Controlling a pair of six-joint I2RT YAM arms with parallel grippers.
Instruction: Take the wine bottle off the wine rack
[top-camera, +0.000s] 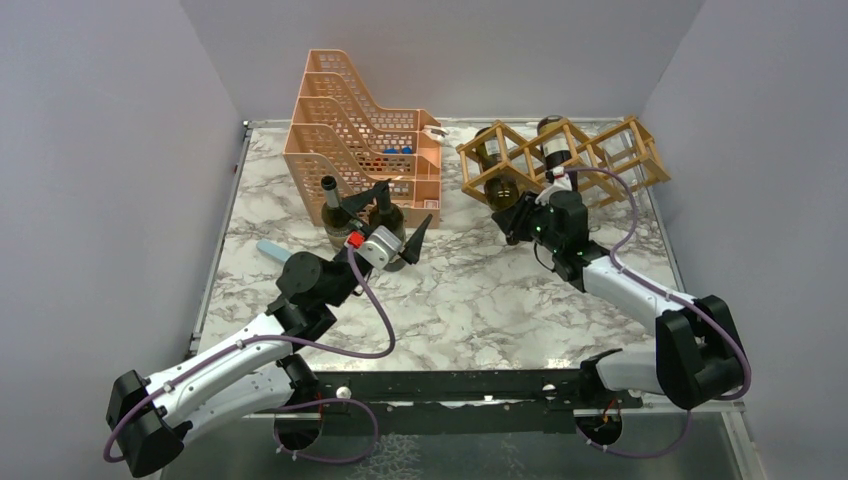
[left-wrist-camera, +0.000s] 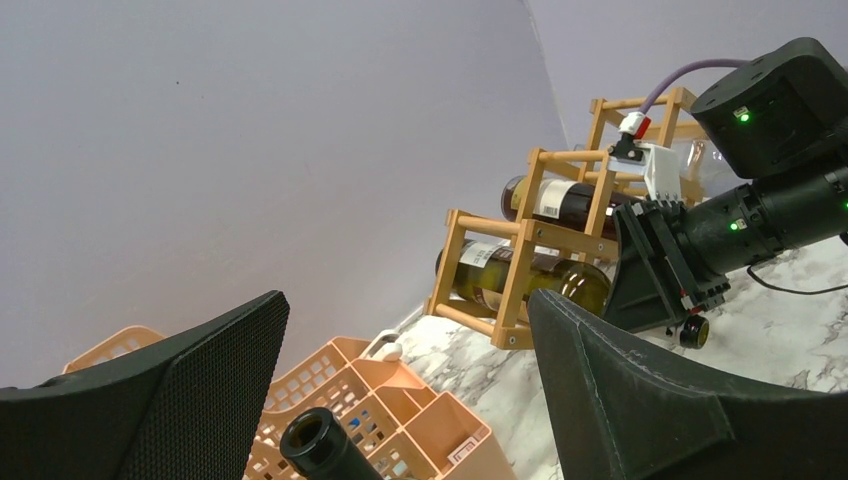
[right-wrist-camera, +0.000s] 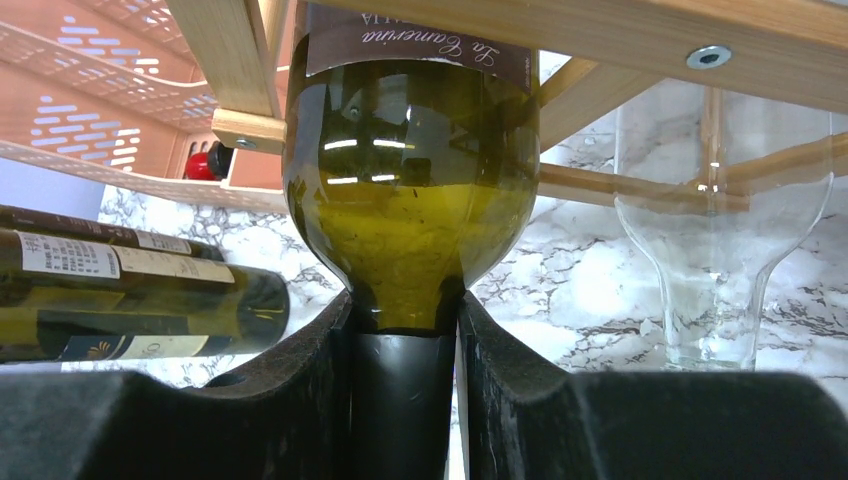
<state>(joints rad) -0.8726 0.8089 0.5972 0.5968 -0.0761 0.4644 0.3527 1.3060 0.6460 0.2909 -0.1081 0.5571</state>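
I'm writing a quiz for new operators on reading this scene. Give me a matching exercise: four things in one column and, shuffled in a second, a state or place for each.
Things:
1 left gripper
2 right gripper
3 wine bottle
4 orange tray

States or places:
A lying in the wine rack
B shut on a bottle neck
C at the back of the table, left of the wine rack
D open, holding nothing

Pairs: 1-D, 2-B, 3-A, 4-C

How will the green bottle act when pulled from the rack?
Probably heavy: the wine bottle seems to hold liquid. Its shiny glass might slip, as the right gripper pinches only the neck. Round, it may roll once off the wine rack.
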